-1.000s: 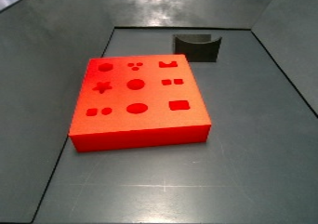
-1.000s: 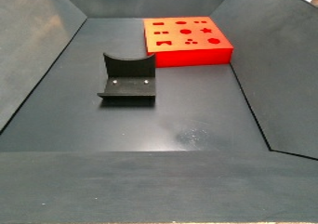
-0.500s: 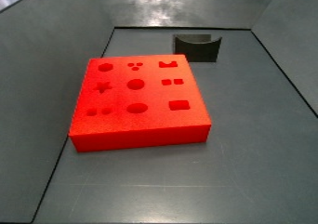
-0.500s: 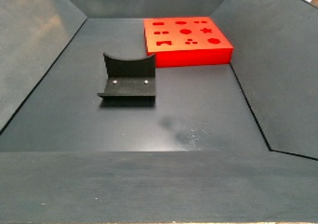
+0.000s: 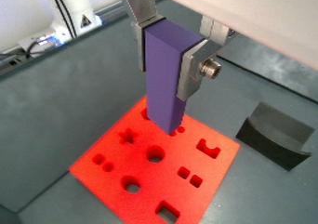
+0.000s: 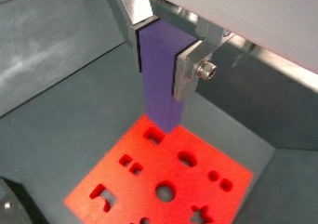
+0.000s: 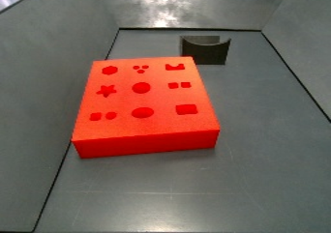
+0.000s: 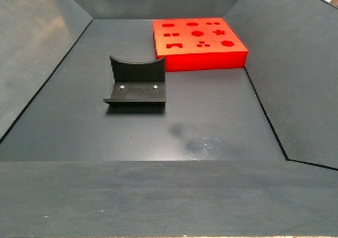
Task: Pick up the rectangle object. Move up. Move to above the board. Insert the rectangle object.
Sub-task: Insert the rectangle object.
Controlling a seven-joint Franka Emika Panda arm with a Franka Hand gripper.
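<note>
- On the dark grey bench [image 7: 258, 179]: the board [image 7: 139, 103], a thick orange-red square slab and the biggest thing here, lying flat with its cut-out face up.
- Across the board's top face in a side view: a star, circles, ovals, small squares and a rectangle, all cut into the slab.
- Near one corner of the board in a side view: the fixture [image 8: 136, 82], a dark L-shaped bracket with a curved notch in its upright, standing on its base plate, apart from the slab.
- Beyond the board's far edge in a side view [image 7: 206, 47]: the same fixture, small and dark, again not touching the slab.
- Above the board in both wrist views: the rectangle object [image 5: 166, 77], a slim purple matte block held upright, its lower end over the cut-out face; that end hangs well clear of the slab.
- Around the upper part of the rectangle object: the gripper [image 5: 166, 44], closed on the block, one flat silver finger [image 6: 188, 70] pressed against the block's side, the opposite finger mostly hidden behind it.
- Beside the board in a wrist view: the fixture [image 5: 278, 133] once more, on the bench just off the slab's edge.
- Over the board in both side views: no gripper in sight, and of the block only a purple sliver at the top edge of one view.
</note>
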